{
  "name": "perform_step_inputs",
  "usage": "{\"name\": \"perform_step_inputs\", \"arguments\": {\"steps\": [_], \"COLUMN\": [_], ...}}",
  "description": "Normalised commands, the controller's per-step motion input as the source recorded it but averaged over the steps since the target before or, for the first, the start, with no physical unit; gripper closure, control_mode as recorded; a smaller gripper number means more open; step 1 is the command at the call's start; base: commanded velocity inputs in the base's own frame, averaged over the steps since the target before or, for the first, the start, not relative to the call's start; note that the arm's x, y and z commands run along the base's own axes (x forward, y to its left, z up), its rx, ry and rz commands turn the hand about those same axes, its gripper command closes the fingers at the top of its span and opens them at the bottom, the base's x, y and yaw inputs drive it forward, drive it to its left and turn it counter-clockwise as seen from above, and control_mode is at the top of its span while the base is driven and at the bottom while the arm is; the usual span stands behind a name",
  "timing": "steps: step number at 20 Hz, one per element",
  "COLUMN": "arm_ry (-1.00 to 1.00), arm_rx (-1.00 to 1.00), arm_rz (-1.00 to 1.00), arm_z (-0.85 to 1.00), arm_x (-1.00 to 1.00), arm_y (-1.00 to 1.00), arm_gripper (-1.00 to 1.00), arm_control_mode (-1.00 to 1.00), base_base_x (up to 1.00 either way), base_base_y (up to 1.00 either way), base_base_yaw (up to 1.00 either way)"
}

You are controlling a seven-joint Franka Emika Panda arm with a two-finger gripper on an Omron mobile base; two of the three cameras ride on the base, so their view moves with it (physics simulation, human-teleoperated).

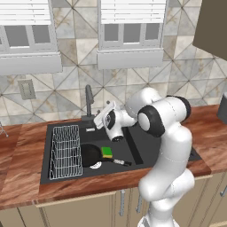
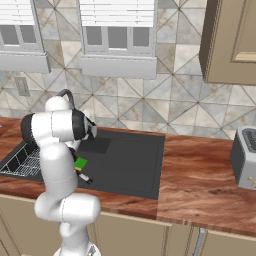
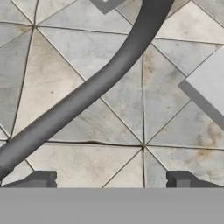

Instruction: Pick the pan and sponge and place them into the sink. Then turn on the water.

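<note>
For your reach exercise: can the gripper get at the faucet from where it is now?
Probably yes: the gripper is open, the faucet curves right ahead of its fingers, and nothing stands between them.

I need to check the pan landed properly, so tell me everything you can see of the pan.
The pan is a small, round, black frying pan, matte-looking, lying in the black sink beside the white wire rack. Its thin dark handle, light near the end, points toward the sink's front right. The green sponge sits against its right rim. Nothing grips it. In the right base view the arm hides all but the handle.
</note>
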Motion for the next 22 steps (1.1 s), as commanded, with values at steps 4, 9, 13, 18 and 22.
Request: {"name": "perform_step_inputs", "arguments": {"steps": [4, 9, 13, 18, 22], "arm_ry": [-0.03, -0.01, 0.0, 0.0, -0.01], "arm_rx": [0.15, 0.14, 0.15, 0.17, 0.17], "arm_rz": [0.15, 0.14, 0.13, 0.13, 0.13], "arm_z": [-0.34, -0.6, -0.46, -0.21, -0.24], "arm_x": [0.48, 0.47, 0.5, 0.54, 0.52], "arm_y": [-0.55, -0.52, -0.46, -0.45, -0.46], "arm_gripper": [-1.0, -1.0, -1.0, -1.0, -1.0], "arm_control_mode": [-1.0, -1.0, -1.0, -1.0, -1.0], "base_base_x": [0.0, 0.0, 0.0, 0.0, 0.0], "base_base_y": [0.0, 0.0, 0.0, 0.0, 0.0], "base_base_yaw": [0.0, 0.0, 0.0, 0.0, 0.0]}}
